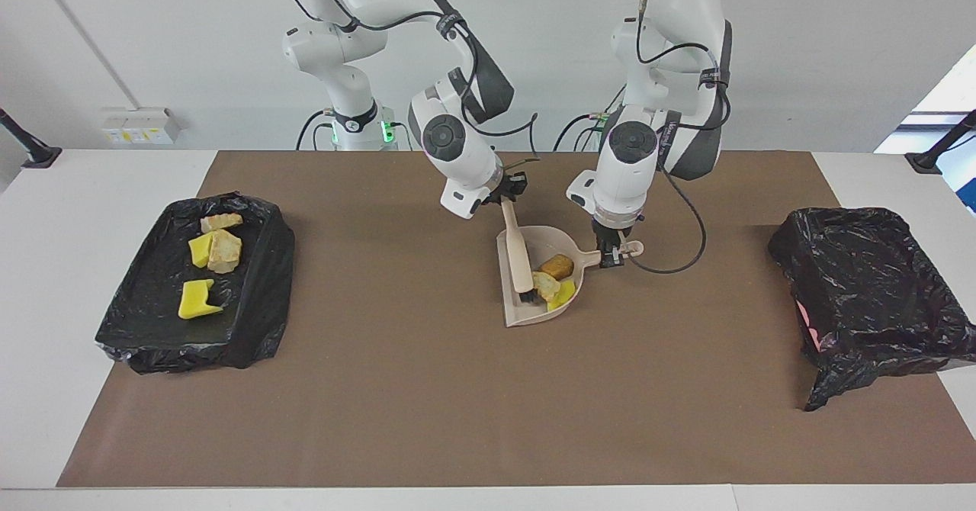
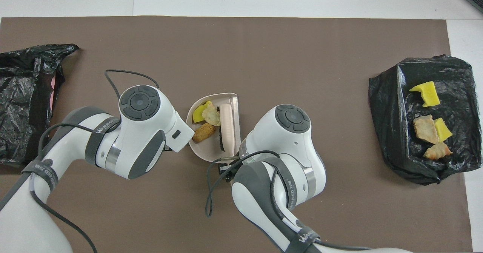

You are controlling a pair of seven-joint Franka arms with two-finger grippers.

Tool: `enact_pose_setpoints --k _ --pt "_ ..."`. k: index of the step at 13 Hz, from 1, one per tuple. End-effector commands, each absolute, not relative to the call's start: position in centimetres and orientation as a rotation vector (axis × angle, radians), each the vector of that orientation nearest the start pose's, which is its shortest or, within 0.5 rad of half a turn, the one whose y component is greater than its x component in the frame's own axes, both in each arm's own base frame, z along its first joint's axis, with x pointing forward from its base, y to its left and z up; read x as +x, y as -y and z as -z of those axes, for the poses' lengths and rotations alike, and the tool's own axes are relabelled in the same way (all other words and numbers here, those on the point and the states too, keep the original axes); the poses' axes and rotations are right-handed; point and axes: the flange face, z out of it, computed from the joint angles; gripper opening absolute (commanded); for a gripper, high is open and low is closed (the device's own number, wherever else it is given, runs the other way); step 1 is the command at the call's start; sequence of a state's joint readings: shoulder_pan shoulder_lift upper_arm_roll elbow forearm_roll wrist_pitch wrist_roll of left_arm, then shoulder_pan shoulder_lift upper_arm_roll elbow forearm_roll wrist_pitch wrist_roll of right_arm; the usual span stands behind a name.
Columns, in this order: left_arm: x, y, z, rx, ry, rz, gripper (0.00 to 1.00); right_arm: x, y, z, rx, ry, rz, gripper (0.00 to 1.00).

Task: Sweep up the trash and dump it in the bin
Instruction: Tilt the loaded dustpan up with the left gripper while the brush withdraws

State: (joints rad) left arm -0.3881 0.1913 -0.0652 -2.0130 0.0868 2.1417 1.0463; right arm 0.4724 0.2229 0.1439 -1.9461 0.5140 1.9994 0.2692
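With its jaws clamped on the handle of the beige wooden hand brush [image 1: 519, 258], the right gripper [image 1: 509, 191] lays the bristles inside the beige plastic dustpan [image 1: 526, 314], just below its fingertips. The left gripper [image 1: 610, 255] is closed tight on the pan's stubby handle, the scoop lying flat on the brown table mat [image 1: 427, 404].

Three scraps of trash — a golden-brown pastry lump [image 1: 558, 266], a pale bread piece [image 1: 546, 285] and a bright yellow sponge chunk [image 1: 563, 293] — sit bunched against the pan's back wall, between the brush head and the left gripper's jaws. Four more scraps already lie in the black-lined tray bin [image 1: 145, 343], well away from both grippers.

The sweep looks finished — the next move likely calls for lifting the brush clear without dragging scraps out, then raising the pan mouth-up so nothing slides off on the way to a bin.
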Motion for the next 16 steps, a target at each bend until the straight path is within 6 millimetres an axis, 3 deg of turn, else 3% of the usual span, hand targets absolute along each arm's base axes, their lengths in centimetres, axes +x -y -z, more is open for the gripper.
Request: enact_pose_setpoints --k 1,3,6,9,11,13,14,16 --pt "52.2 23.5 -35.6 -2.187 -2.178 -0.106 0.0 46.2 -34.0 -40.7 -2.758 0.071 -0.477 0.0" --pt "52.3 23.4 -35.6 -2.177 -2.188 -0.104 0.0 45.6 -31.7 -43.0 -2.918 0.126 -0.459 0.0" --pt "52.7 22.4 -35.6 -2.178 -2.189 -0.108 0.0 43.8 -30.2 -44.9 -3.038 0.168 -0.519 0.0" --pt "53.2 21.7 -36.0 -2.141 -2.225 -0.102 0.0 38.8 -31.1 -44.7 -3.093 0.076 -0.571 0.0" --pt "54.5 19.0 -37.8 -2.119 -2.236 -0.069 0.0 35.9 -30.7 -42.7 -2.981 -0.02 -0.543 0.0" --pt "55.3 15.4 -40.3 -2.111 -2.225 -0.02 0.0 32.5 -33.0 -41.1 -2.959 0.017 -0.497 0.0" --pt "55.6 13.5 -41.2 -2.104 -2.227 -0.017 0.0 32.3 -33.4 -40.4 -2.96 -0.038 -0.468 0.0" --pt "56.0 9.2 -43.2 -2.099 -2.212 -0.003 0.0 30.0 -35.8 -38.1 -2.954 -0.075 -0.425 0.0"
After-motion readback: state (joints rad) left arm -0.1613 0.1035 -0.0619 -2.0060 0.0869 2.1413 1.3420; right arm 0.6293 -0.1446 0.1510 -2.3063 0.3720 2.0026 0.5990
